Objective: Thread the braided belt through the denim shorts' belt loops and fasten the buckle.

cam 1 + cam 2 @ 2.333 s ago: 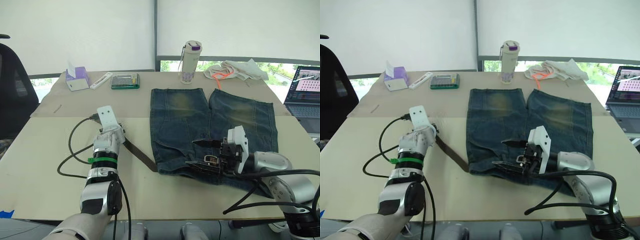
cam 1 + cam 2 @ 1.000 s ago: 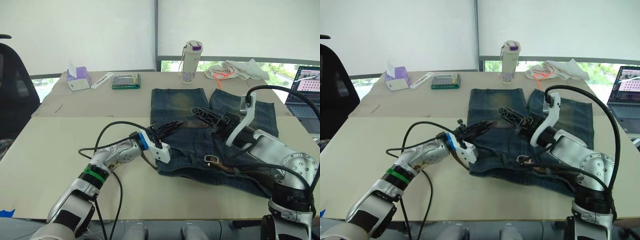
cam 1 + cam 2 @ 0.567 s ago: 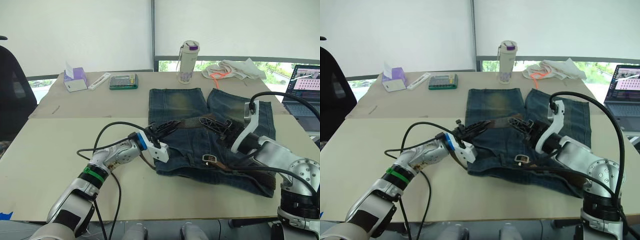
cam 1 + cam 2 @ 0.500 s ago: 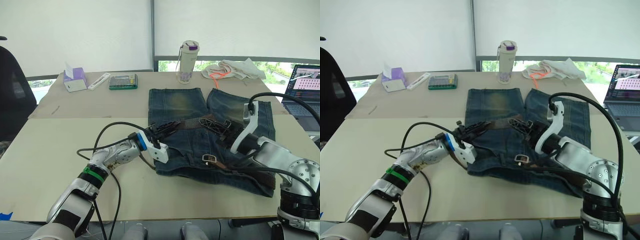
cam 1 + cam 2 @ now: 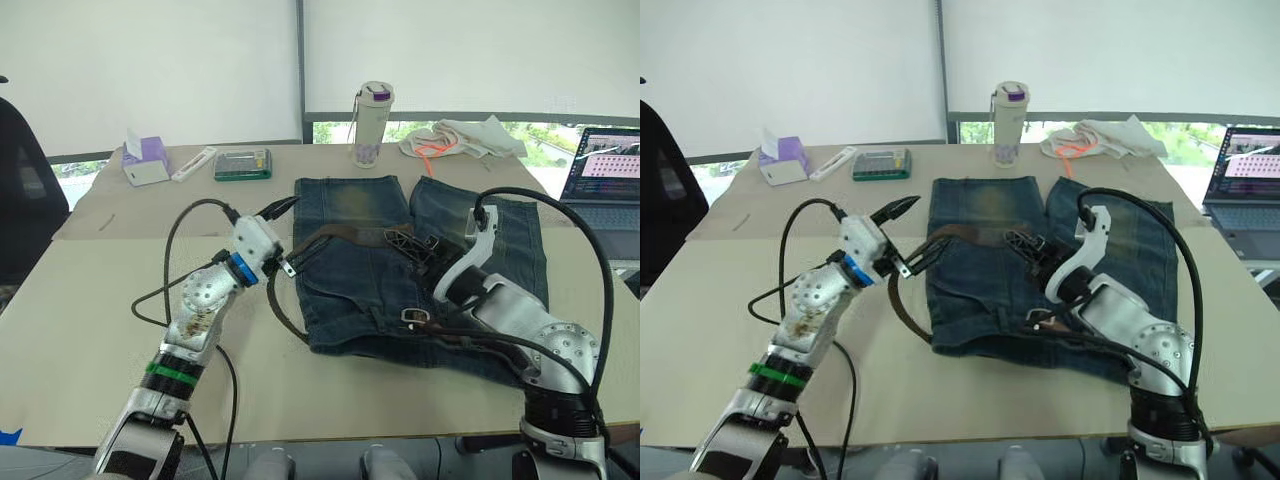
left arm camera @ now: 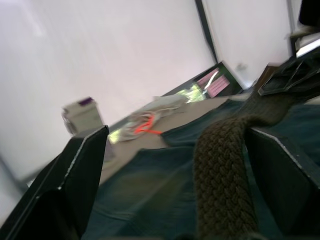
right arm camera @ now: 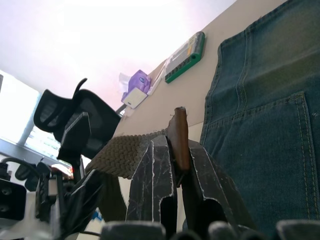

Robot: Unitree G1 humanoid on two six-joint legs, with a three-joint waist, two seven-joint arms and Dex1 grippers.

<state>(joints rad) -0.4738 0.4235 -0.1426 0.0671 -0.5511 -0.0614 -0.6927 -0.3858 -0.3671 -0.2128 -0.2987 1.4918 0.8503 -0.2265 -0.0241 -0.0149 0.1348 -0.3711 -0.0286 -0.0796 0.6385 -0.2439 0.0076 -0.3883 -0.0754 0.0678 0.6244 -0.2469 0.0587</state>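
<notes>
- The denim shorts (image 5: 420,270) lie flat on the table (image 5: 90,330), waistband at the near edge and legs pointing far.
- The buckle (image 5: 415,318) rests on the near part of the shorts, right of their middle, close to the right arm.
- The braided belt (image 5: 283,310) curves off the shorts' near left corner onto the table, rises to the left gripper, then spans right above the shorts to the right gripper.
- The left gripper (image 5: 283,237) hangs just left of the shorts with its fingers spread wide; the left wrist view shows the belt (image 6: 220,190) running between them without either finger pressing it.
- The right gripper (image 5: 408,243) sits over the middle of the shorts, fingers pressed onto the belt's tip, which stands up between them (image 7: 178,140).
- At the far edge stand a tissue box (image 5: 146,160), a calculator (image 5: 241,163), a bottle (image 5: 369,123) and a white cloth (image 5: 462,137); a laptop (image 5: 605,180) is far right.
</notes>
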